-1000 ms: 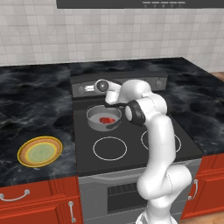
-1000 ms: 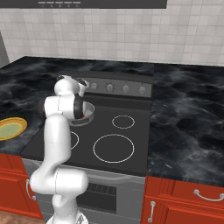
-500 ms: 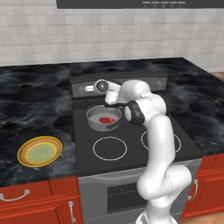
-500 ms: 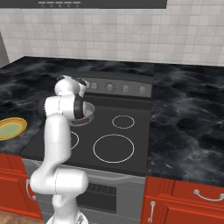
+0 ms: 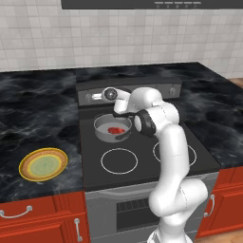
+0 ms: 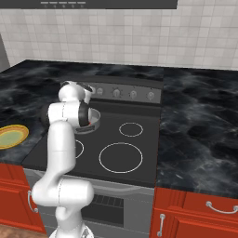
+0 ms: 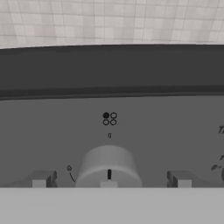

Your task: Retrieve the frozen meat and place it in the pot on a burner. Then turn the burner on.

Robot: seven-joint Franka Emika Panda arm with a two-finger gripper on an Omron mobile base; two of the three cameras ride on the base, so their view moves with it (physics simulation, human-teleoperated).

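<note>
**Burner knob: approach and grip**

Frozen meat (image 5: 113, 130) located inside the pot (image 5: 112, 127), lying on its pale floor. Pot seated on the rear-left burner (image 5: 95, 137) of the black cooktop (image 5: 142, 166). Placement step judged complete; ignition step outstanding.

Hand (image 7: 109, 181) released, jaws spread wide, nothing held. Fingertips (image 7: 40, 180) standing to either side of a grey round knob (image 7: 108, 165) on the stove's control panel (image 7: 153, 131), not yet touching it. Knob centred between the fingertips in the hand view, dark indicator line pointing towards the camera's upper edge. Four-circle zone diagram (image 7: 109, 118) printed above the knob, upper-left circle filled: judged to mark the rear-left zone, matching the pot's position.

Handling, as judgement:
- Knob rigid, smooth-sided, likely slippery under a light pinch.
- Fixed to the panel; rotates only, no lift.
- Grip across the full width, on opposite sides of the cylinder, well back from the front edge.
- Close firmly before rotating; turn about the knob's own axis to avoid slipping off.

Yellow-rimmed plate (image 5: 43, 164) resting on the tabletop (image 5: 33, 118), well apart from the work.
</note>
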